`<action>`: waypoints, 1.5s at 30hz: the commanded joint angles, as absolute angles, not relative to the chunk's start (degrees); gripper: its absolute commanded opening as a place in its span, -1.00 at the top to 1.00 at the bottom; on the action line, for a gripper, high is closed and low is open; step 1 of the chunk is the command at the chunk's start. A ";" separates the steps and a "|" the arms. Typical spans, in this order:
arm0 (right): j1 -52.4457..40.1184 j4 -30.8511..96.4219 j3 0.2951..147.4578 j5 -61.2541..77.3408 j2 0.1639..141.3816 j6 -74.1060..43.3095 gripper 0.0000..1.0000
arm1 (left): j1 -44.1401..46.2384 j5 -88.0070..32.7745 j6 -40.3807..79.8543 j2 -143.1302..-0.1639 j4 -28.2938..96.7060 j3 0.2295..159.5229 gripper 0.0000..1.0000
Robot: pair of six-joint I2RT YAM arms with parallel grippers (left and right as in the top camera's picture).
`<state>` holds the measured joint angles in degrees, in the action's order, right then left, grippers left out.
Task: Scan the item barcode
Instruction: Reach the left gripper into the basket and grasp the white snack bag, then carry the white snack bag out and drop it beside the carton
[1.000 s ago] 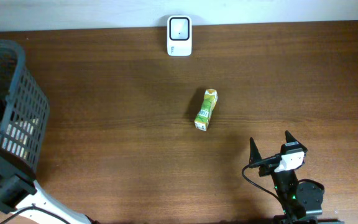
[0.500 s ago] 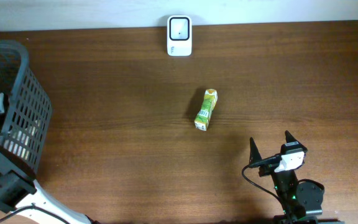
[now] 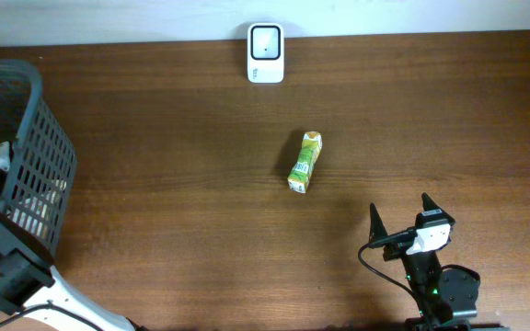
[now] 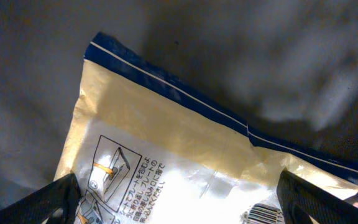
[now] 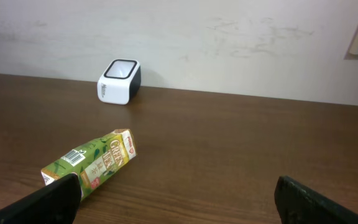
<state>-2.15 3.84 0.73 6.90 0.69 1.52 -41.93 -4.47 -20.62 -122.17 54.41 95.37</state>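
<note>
1. Fingers (image 4: 45,200) of the left gripper (image 4: 182,205) are spread wide, one tip at each lower corner of the left wrist view, with nothing pinched between them.
2. Under the gap lies a cream packet (image 4: 179,155) with a dark blue top edge. A printed panel and part of a barcode face up. Whether the tips touch the packet cannot be told.
3. Around it is the dark grey basket (image 3: 35,156) at the left edge of the table (image 3: 155,202). The left arm reaches into the basket.
4. The right gripper (image 3: 401,219) also has its fingers (image 5: 319,202) spread and empty. It is held well above the table near the front edge, right of centre.
5. The green carton (image 3: 305,161) lies on its side on bare wood near the table's middle. It is ahead and to the left of the right gripper and well apart from both grippers. A white barcode label shows near its closer end.
6. The white scanner (image 3: 266,52) stands at the far edge by the wall, beyond the carton and apart from it.
</note>
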 commanded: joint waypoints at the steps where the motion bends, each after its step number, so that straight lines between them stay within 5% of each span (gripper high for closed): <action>1: -2.61 3.92 0.32 6.83 0.36 1.45 -0.97 | -41.87 -3.60 -21.30 -127.68 54.06 93.78 -0.99; 2: -2.61 3.92 0.32 6.83 0.36 1.45 -0.97 | -41.89 -3.60 -21.30 -128.70 54.11 93.78 -0.94; 5: -2.61 3.92 0.32 6.83 0.36 1.45 -0.97 | -41.89 -3.60 -21.30 -129.58 54.08 93.78 0.29; 9: -2.61 3.92 0.32 6.83 0.36 1.45 -0.97 | -41.89 -3.64 -21.26 -129.56 54.11 94.04 1.00; 15: -2.61 3.92 0.32 6.83 0.36 1.45 -0.97 | -41.32 -9.98 -14.63 -129.54 66.00 112.99 1.00; 25: -2.61 3.92 0.32 6.83 0.36 1.45 -0.97 | -38.87 -30.65 -4.03 -128.53 89.78 179.78 1.00; 32: -2.61 3.92 0.32 6.83 0.36 1.45 -0.97 | -22.76 -40.69 -8.45 -123.50 96.77 179.72 1.00; 37: -2.61 3.92 0.32 6.83 0.36 1.45 -0.97 | -2.79 -24.82 -10.83 -123.52 96.71 173.12 1.00; 42: -2.61 3.92 0.32 6.83 0.36 1.45 -0.97 | 12.47 -17.54 -17.23 -123.52 94.61 145.77 1.00; 45: -2.61 3.92 0.32 6.83 0.36 1.45 -0.97 | 18.00 -15.88 -17.69 -123.52 81.43 124.27 1.00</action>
<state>-2.15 3.84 0.73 6.90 0.69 1.52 14.50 -18.98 -15.29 -123.76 87.68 138.15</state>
